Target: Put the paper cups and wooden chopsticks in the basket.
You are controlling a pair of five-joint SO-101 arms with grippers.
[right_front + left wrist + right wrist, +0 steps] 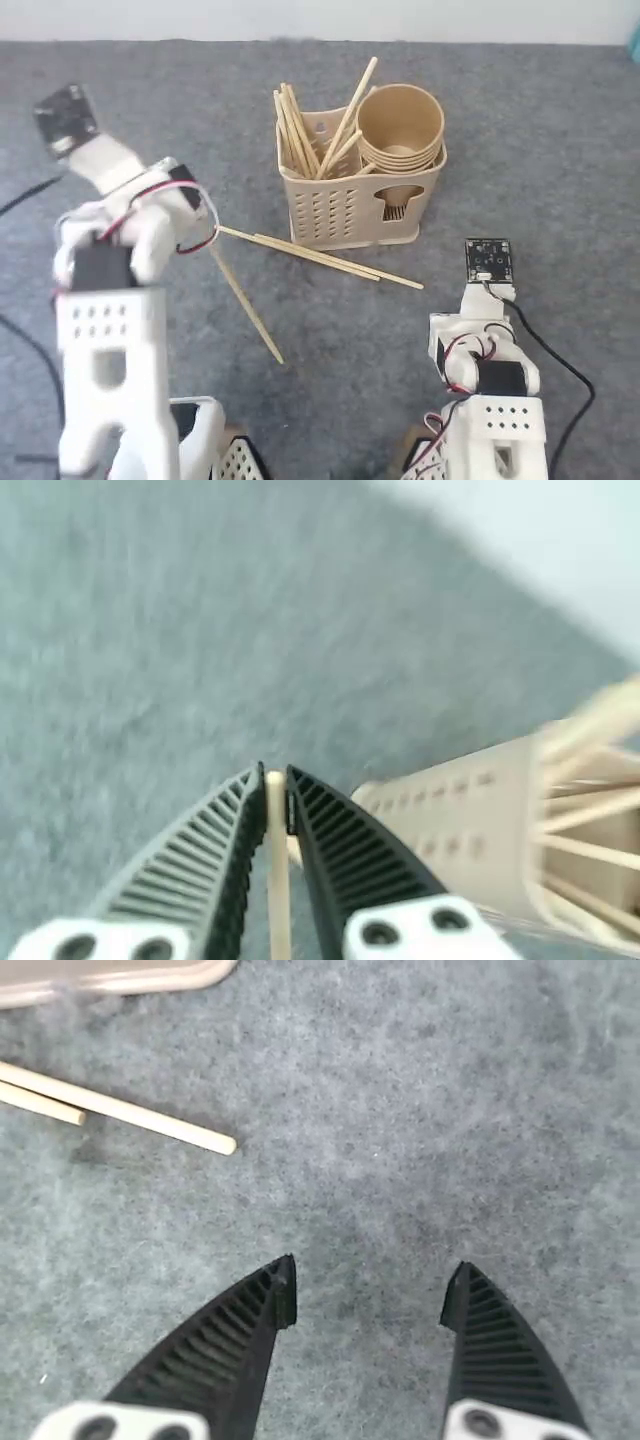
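The left gripper [275,776] is clamped on a single wooden chopstick [277,880], its two ribbed black fingers [340,850] pressed against either side of the stick near its upper end. In the high view this arm stands at the left of the scene, and the held stick slants away from it toward the near right, ending over the grey carpet [540,150]. Whether its lower tip touches the carpet cannot be told.

Just to the right of the left gripper, two loose chopsticks [320,255] lie on the carpet side by side, almost touching along their length. They run from beside the left arm toward the right, passing along the near side of the basket [340,210].

The basket is a beige plastic one with perforated walls, upright toward the far middle of the carpet. Its left compartment holds a bundle of chopsticks [300,130] standing on end and leaning at different angles, with one long stick tilted to the right over the rim. Its right compartment holds a nested stack of paper cups [400,125], open mouths up.

The right gripper [372,1285] is at the near right, its jaws spread wide with nothing between them, above bare carpet. The right-hand ends of the loose chopsticks lie a little beyond its fingertips, apart from them, and the near edge of the basket is farther on.
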